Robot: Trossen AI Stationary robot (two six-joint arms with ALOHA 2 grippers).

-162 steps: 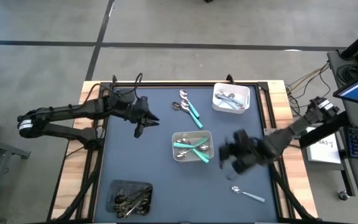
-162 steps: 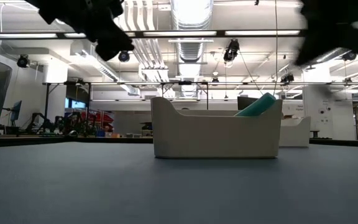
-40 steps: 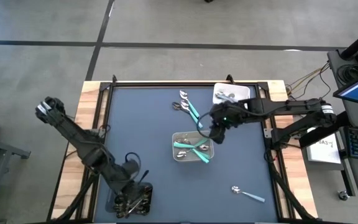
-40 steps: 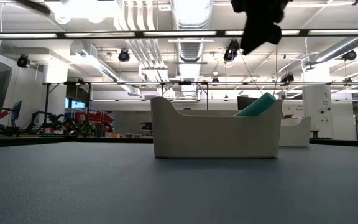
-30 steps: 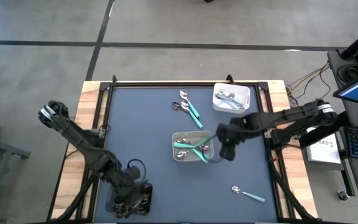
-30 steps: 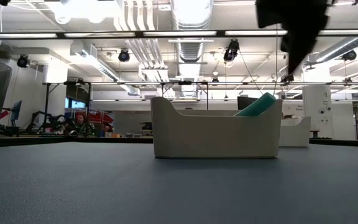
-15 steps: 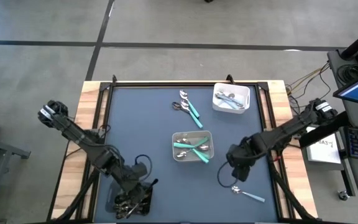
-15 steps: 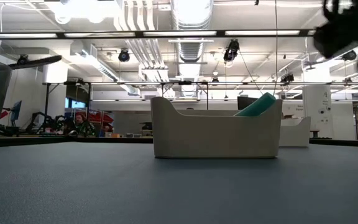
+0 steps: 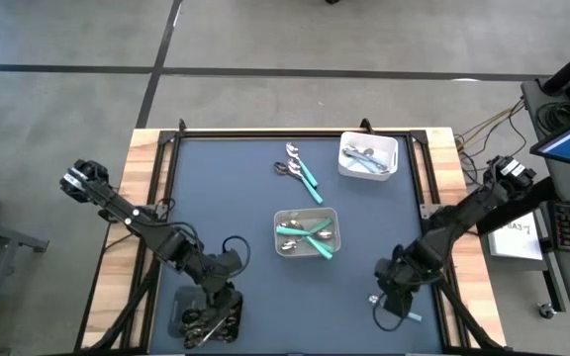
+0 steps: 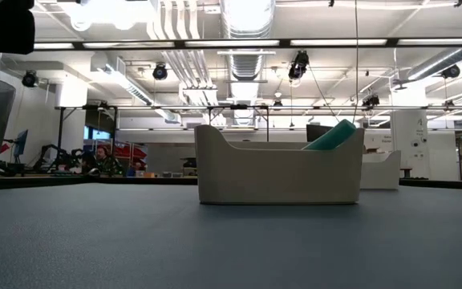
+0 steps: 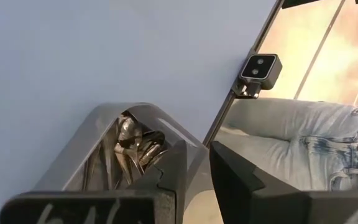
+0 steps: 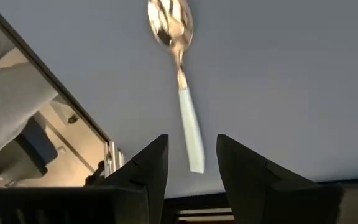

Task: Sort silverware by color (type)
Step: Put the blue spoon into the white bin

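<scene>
Pale-blue-handled spoon (image 12: 180,81) lies under the released right gripper (image 12: 190,163); the left gripper (image 11: 192,167), slightly parted and empty, hangs over the dark tray (image 11: 86,149).

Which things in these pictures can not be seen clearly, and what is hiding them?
- High view: the pale-handled spoon near the table's front right is mostly covered by the right gripper above it.
- High view: the dark tray at front left is partly covered by the left gripper.
- Low view: only one teal handle shows over the grey tray's wall; the rest inside is hidden.
</scene>
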